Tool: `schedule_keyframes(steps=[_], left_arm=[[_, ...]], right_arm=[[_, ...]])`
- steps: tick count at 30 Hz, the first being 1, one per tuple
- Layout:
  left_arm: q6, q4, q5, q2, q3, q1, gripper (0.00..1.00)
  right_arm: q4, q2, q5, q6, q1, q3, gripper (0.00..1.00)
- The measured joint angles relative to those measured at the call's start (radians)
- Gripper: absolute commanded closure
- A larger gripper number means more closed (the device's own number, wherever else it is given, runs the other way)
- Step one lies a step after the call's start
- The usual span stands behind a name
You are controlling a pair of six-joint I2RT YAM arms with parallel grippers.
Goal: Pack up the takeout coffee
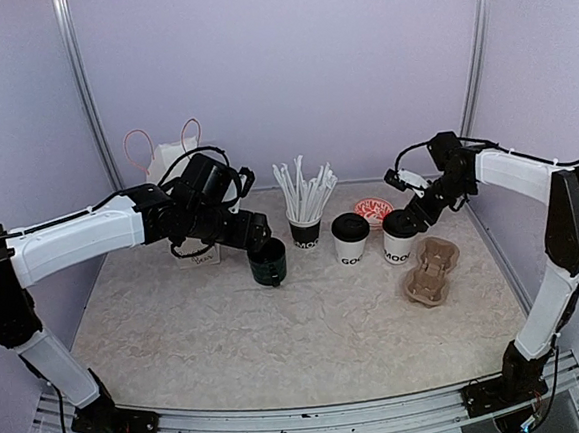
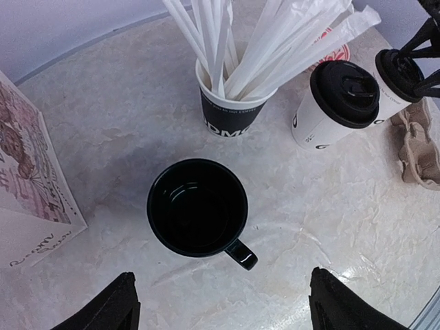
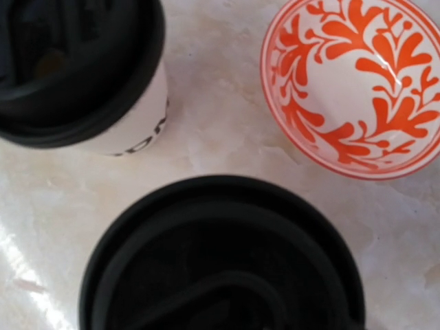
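Two white takeout coffee cups with black lids stand at the back of the table, the left one [image 1: 351,240] [image 2: 335,103] [image 3: 75,69] free. My right gripper [image 1: 408,219] comes down on the right cup [image 1: 400,240]. In the left wrist view its fingers [image 2: 421,42] are at the edge of that cup's lid [image 2: 397,72] [image 3: 220,261]. That lid fills the bottom of the right wrist view and hides the fingertips. My left gripper [image 1: 261,241] [image 2: 227,306] hangs open above a squat black mug [image 1: 268,263] [image 2: 197,207], holding nothing.
A black cup of white straws [image 1: 305,230] [image 2: 230,110] stands left of the coffees. An orange-patterned dish [image 1: 374,210] [image 3: 354,82] lies behind them. A brown cardboard cup carrier [image 1: 431,271] [image 2: 419,148] lies at the right front. A white paper bag [image 1: 176,170] [image 2: 27,179] stands at the back left.
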Motion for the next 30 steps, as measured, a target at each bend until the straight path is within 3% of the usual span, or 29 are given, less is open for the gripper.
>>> schedule_keyframes(steps=[8, 16, 23, 30], left_arm=[[0.036, -0.067, -0.101, -0.072, 0.156, 0.000, 0.16], [0.071, -0.070, -0.273, -0.227, 0.210, 0.048, 0.11], [0.035, -0.126, -0.304, -0.311, 0.227, 0.293, 0.14], [-0.011, -0.141, -0.172, -0.364, 0.151, 0.537, 0.19]], right_arm=[[0.014, 0.036, -0.008, 0.032, 0.000, 0.016, 0.19], [0.022, 0.031, -0.021, 0.062, 0.000, 0.023, 0.15], [0.023, -0.024, -0.023, 0.100, 0.000, 0.023, 0.16], [0.034, -0.130, -0.039, 0.114, 0.000, 0.018, 0.24]])
